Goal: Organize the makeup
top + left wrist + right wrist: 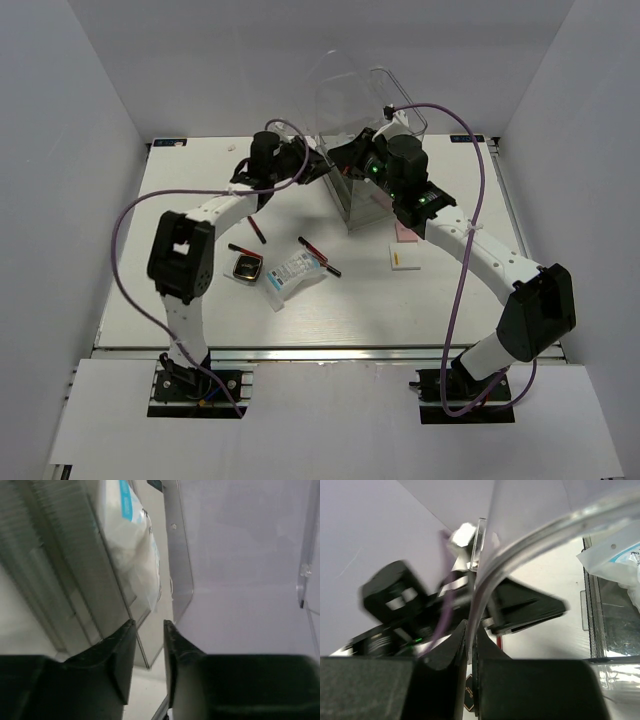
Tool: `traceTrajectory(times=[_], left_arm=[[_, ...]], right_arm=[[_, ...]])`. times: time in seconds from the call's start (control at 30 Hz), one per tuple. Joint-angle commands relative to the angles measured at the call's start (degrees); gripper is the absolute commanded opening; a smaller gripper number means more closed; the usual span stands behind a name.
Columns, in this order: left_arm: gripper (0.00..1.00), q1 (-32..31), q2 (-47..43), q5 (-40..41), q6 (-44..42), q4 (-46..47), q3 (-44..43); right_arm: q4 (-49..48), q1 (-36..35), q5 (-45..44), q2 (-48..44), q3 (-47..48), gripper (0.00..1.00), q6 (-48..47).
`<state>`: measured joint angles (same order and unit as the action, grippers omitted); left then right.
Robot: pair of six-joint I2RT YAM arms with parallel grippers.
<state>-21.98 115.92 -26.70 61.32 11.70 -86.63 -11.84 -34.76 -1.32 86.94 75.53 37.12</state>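
— How do the fingers stand?

— The right gripper (pixel 470 632) has its fingers pinched almost together on the curved rim of the clear lid (pixel 520 542) above the drawer case (pixel 365 200). The left gripper (pixel 149 630) is parted only a sliver, right against the case's wall. A thin clear edge runs into the gap, but I cannot tell whether it is touched.

— And the makeup?

— One white blue-printed packet (pixel 132 555) sits inside the case. Left of the case and nearer the arm bases lie another packet (pixel 296 270), a black compact (pixel 247 268) with a bronze centre, and thin black-and-red pencils (pixel 320 257). Just right of the case are a pink square (pixel 405 233) and a white flat box (pixel 403 258).

— Any writing?

— Blue and black print, too blurred to read.
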Motion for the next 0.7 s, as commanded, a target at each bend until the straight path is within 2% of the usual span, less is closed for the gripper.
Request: traceTrajectory(times=[0.0, 0.03, 0.13, 0.2, 0.23, 0.27, 0.37, 0.4, 0.5, 0.67], left_arm=[[0.36, 1.40, -12.01, 8.14, -4.19, -6.43, 6.36], [0.30, 1.67, -13.95, 9.46, -4.80, -6.69, 10.13], [0.28, 2.73, -20.28, 8.78, -10.24, -9.67, 15.33], [0.28, 3.25, -22.84, 3.95, -19.27, -14.75, 17.19], [0.31, 3.26, -23.10, 2.19, -23.14, -17.83, 17.81], [0.42, 3.26, -23.11, -1.83, -31.70, -24.47, 18.07], [0.55, 3.17, -22.67, -2.48, -44.13, -35.83, 19.47], [0.63, 3.08, -22.58, -2.48, -46.53, -37.35, 19.92], [0.69, 2.64, -21.53, -2.92, -54.36, -42.63, 19.66], [0.70, 0.54, -16.61, 0.32, -63.14, -48.34, 17.11]], right_arm=[[-10.84, 0.49, -1.58, -4.32, 3.14, 0.00, -3.11], [-10.93, 0.57, -1.58, -4.32, 3.05, 0.00, -3.20], [-10.93, 0.75, -1.49, -4.49, 2.52, 0.00, -3.46], [-11.10, 0.93, -1.40, -4.49, 2.26, 0.00, -3.46], [-11.19, 1.01, -1.40, -4.49, 2.17, 0.00, -3.46], [-11.19, 1.01, -1.32, -4.49, 2.08, 0.00, -3.46], [-11.19, 1.01, -1.40, -4.49, 1.82, 0.01, -3.37], [-11.37, 1.10, -1.40, -4.49, 1.64, 0.01, -3.37], [-11.19, 1.10, -1.49, -4.49, 1.20, 0.01, -3.46], [-11.10, 1.19, -1.49, -4.49, 0.85, 0.01, -3.55]])
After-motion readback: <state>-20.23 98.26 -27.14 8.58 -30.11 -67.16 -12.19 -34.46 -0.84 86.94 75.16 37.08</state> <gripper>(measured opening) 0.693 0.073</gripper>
